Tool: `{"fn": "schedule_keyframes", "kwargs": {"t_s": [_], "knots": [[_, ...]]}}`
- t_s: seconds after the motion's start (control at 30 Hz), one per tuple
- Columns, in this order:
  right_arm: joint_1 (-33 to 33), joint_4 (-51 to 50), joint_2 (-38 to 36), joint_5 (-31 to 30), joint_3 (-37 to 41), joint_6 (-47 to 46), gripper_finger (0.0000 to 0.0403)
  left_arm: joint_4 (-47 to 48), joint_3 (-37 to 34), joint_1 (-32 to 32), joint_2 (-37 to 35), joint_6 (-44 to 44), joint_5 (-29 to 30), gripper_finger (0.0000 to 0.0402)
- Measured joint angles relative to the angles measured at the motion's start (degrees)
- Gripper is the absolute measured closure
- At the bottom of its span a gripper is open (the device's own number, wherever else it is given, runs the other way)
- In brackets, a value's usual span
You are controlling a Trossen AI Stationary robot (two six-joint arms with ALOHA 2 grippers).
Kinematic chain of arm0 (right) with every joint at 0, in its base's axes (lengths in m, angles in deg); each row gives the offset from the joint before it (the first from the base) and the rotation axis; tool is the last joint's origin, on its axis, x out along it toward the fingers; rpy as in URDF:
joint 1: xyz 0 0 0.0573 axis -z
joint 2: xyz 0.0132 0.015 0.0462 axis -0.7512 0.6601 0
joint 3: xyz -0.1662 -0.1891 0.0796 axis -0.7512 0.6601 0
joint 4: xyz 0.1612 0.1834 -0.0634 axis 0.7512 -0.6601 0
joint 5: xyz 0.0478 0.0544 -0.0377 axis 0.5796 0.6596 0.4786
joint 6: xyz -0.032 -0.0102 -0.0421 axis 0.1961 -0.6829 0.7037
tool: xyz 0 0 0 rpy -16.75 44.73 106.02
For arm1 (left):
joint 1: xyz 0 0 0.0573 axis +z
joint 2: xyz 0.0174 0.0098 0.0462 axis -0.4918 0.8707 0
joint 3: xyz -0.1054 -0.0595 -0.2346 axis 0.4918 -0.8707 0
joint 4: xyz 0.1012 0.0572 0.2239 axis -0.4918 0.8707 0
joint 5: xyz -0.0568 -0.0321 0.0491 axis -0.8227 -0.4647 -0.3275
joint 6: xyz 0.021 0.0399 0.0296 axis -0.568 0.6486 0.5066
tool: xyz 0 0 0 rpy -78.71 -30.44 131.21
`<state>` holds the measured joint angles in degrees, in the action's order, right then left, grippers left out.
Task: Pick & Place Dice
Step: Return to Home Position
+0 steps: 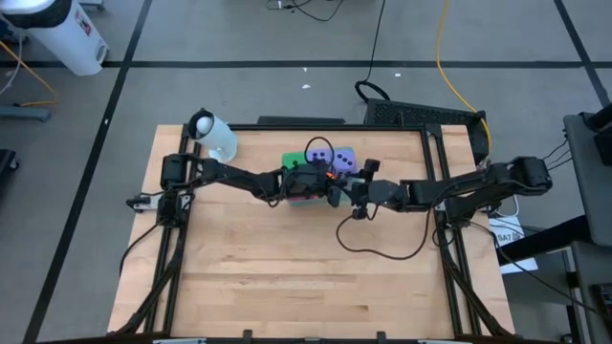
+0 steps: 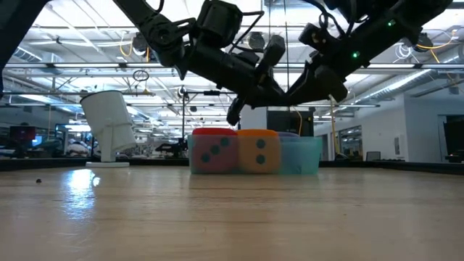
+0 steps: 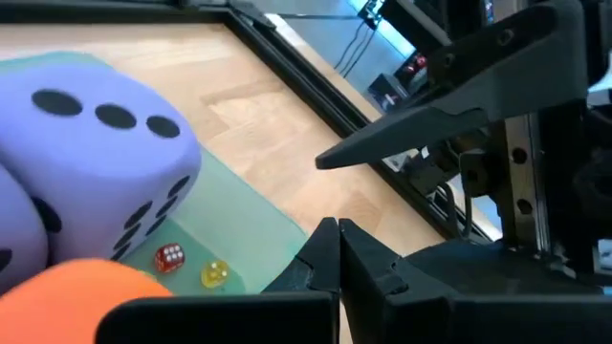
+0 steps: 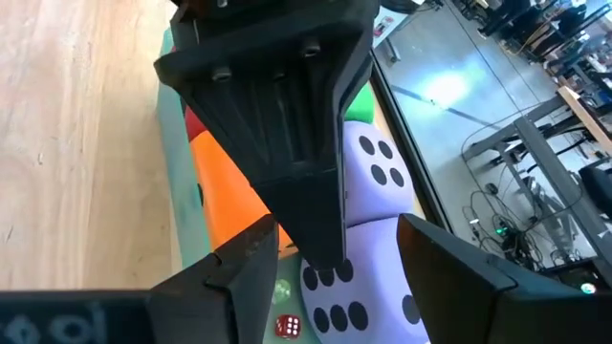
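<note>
The dice sit together in a shallow translucent teal tray [image 2: 304, 156] at the table's middle. They are a red one [image 2: 213, 152], an orange one [image 2: 259, 152], a green one [image 1: 292, 162] and two purple ones [image 1: 335, 159]. My left gripper [image 3: 337, 234] is shut with nothing in it, and its tip hangs just above the dice [image 2: 233, 116]. My right gripper [image 4: 354, 277] is open at the tray's right side. Its fingers [image 4: 249, 268] stand on either side of the left gripper's tip, clear of the dice.
A white cup [image 1: 215, 136] lies tipped at the table's far left corner. A tiny red die [image 3: 169, 256] and a tiny yellow one [image 3: 214, 274] lie on the tray floor. A black cable [image 1: 378, 250] loops across the wood to the right of the tray. A black frame rims the table.
</note>
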<state>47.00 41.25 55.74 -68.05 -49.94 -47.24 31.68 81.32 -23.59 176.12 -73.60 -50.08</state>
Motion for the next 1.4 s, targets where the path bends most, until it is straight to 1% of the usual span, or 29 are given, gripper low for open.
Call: {"fn": "schedule_keyframes", "kwargs": {"t_s": [0.17, 0.27, 0.33, 0.5, 0.63, 0.73, 0.83, 0.9, 0.97, 1.07, 1.17, 1.3, 1.33, 1.4], "knots": [[0.06, -2.22, -1.31, -0.07, 0.00, -1.90, 0.0200, 0.31, -0.09, -0.26, -2.52, 7.51, -3.08, 0.0401], [0.08, -4.54, -2.42, 1.44, 0.02, -4.21, 0.0200, 5.04, -0.10, -1.27, -7.22, 13.49, -2.77, 0.0401], [0.08, -6.44, -3.79, 3.58, 0.02, -6.21, 0.0200, 8.99, -0.11, -2.34, -11.26, 17.91, -0.53, 0.0401], [0.08, -8.20, -7.98, 9.65, 0.04, -11.46, 0.0200, 22.60, -0.11, -5.91, -22.95, 29.00, 6.43, 0.0401], [0.06, -7.77, -11.91, 15.41, 0.04, -14.44, 0.0200, 33.42, -0.11, -9.65, -31.33, 36.43, 7.89, 0.0401], [0.06, -7.57, -15.13, 20.38, 0.04, -15.70, 0.0200, 42.28, -0.14, -12.38, -36.39, 40.44, 8.54, 0.0400], [0.08, -7.63, -18.49, 24.03, 0.04, -17.58, 0.0206, 47.25, -2.38, -15.28, -41.71, 41.39, 13.13, 0.0400], [0.08, -7.59, -20.74, 25.15, 0.04, -18.78, 0.0218, 47.34, -5.48, -16.76, -45.98, 41.39, 16.58, 0.0400], [0.08, -7.63, -22.86, 25.65, 0.04, -19.64, 0.0237, 46.20, -10.25, -18.11, -51.21, 41.28, 18.27, 0.0400], [0.08, -7.59, -25.62, 26.65, 0.04, -21.18, 0.0274, 38.83, -19.20, -19.70, -60.01, 41.24, 18.50, 0.0400], [0.08, -7.30, -27.66, 30.25, 0.10, -22.13, 0.0321, 32.65, -27.84, -20.65, -67.87, 40.78, 18.50, 0.0400], [0.08, -2.54, -30.44, 34.44, 2.75, -23.80, 0.0388, 24.70, -37.41, -21.10, -75.68, 40.38, 18.64, 0.0400], [0.08, -1.30, -31.21, 34.95, 3.76, -24.74, 0.0395, 22.73, -39.41, -21.23, -77.05, 40.61, 18.65, 0.0401], [0.08, 1.17, -33.10, 36.13, 6.38, -27.61, 0.0392, 20.15, -42.94, -21.51, -79.56, 41.38, 18.65, 0.0401]]}}
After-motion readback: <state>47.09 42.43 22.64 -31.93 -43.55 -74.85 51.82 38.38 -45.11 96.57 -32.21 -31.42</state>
